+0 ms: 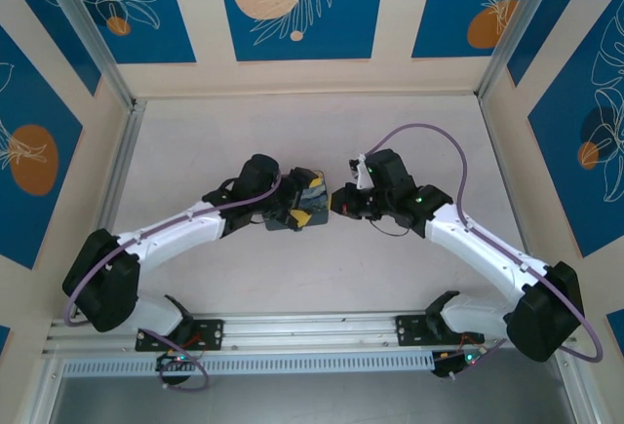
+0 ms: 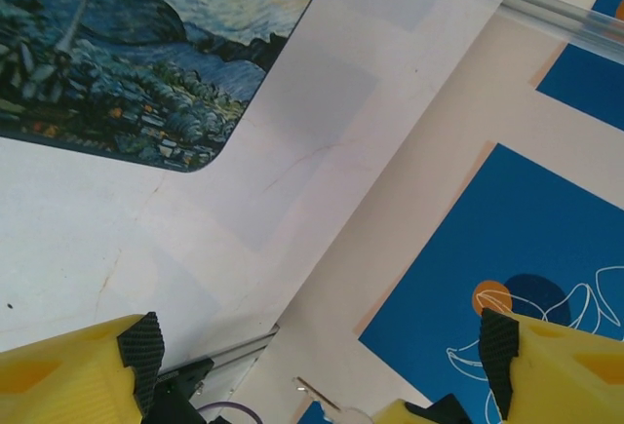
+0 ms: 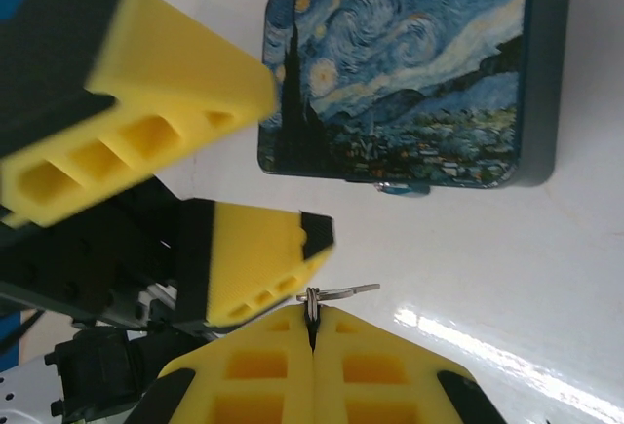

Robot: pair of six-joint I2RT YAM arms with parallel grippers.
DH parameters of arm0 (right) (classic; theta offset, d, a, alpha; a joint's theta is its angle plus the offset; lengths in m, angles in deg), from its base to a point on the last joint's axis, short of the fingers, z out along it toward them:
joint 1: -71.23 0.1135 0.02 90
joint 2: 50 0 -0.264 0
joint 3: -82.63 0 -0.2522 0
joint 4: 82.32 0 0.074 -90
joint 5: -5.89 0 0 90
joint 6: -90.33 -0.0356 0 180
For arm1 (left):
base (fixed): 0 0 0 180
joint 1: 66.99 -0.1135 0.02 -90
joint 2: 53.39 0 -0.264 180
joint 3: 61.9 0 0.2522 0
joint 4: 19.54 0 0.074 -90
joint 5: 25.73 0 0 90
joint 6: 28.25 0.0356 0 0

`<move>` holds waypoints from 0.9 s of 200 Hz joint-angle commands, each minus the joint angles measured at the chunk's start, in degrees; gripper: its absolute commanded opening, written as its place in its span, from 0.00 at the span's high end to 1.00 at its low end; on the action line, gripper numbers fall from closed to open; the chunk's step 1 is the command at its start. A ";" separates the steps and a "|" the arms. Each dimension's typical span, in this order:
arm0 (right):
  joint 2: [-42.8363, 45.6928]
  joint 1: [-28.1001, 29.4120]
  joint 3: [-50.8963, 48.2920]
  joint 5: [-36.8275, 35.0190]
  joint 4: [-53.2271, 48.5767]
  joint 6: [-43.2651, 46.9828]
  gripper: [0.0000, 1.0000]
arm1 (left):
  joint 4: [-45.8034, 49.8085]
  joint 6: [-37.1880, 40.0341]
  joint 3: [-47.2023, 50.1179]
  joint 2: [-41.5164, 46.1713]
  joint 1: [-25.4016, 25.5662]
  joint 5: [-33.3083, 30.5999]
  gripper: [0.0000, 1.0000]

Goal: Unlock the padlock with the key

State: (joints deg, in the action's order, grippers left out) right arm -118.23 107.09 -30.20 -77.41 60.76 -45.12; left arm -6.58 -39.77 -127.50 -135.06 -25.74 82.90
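Key (image 3: 341, 290) is a thin silvery piece on a small ring. The right gripper (image 3: 312, 325) has its fingers pressed together on that ring, and the blade sticks out to the side, near the painted tin (image 3: 409, 73). So the picking up looks done.

You cannot make out the padlock clearly. A small shiny part (image 3: 402, 187) on the near edge of the tin may be it, but it is too small to tell. By my judgement, the inserting and the turning are both left.

The left gripper (image 2: 320, 346) has its fingers spread and holds nothing. It hangs over the tin, and in the right wrist view one of its fingers is just beside the key. It can stand in your way, so mind it when you bring the key closer.
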 commanded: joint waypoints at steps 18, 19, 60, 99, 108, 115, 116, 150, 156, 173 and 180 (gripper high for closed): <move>-2.94 2.00 4.10 0.17 2.41 -0.62 1.00 | -3.50 -1.55 -2.46 -1.95 1.53 1.95 0.17; -3.04 2.06 4.13 0.16 2.46 -0.66 1.00 | -3.59 -1.61 -2.51 -1.98 1.54 1.99 0.17; -4.63 3.76 4.28 -0.55 2.68 -0.51 1.00 | -5.80 -2.71 -2.14 -2.75 1.76 1.68 0.23; -3.87 3.96 1.83 -0.89 3.12 -1.12 1.00 | -7.79 -3.72 -0.95 -3.28 1.74 1.36 0.41; -3.61 3.96 1.30 -0.90 3.23 -1.30 1.00 | -8.52 -4.02 -0.58 -3.54 1.75 1.36 0.43; -3.50 3.96 0.94 -0.90 3.25 -1.32 1.00 | -9.01 -4.19 -0.34 -3.65 1.72 1.40 0.44; -3.49 3.96 0.88 -0.90 3.27 -1.36 1.00 | -9.03 -4.16 -0.31 -3.70 1.77 1.40 0.44; -3.01 3.96 -0.10 -1.07 3.20 -1.44 1.00 | -9.44 -4.25 -0.20 -4.35 1.73 1.46 0.48; -2.88 3.96 -0.14 -1.06 3.21 -1.40 1.00 | -9.48 -4.28 -0.20 -4.43 1.72 1.41 0.49; -2.69 3.86 -0.15 -1.25 3.07 -1.31 1.00 | -9.66 -4.29 -0.15 -4.80 1.79 1.41 0.52; -2.61 3.87 -0.14 -1.28 2.94 -1.18 1.00 | -9.79 -4.35 -0.03 -4.98 1.79 1.50 0.54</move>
State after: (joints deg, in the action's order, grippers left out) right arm -122.55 110.65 -29.78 -78.13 63.73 -46.20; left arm -14.12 -43.40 -128.15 -139.10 -24.69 83.77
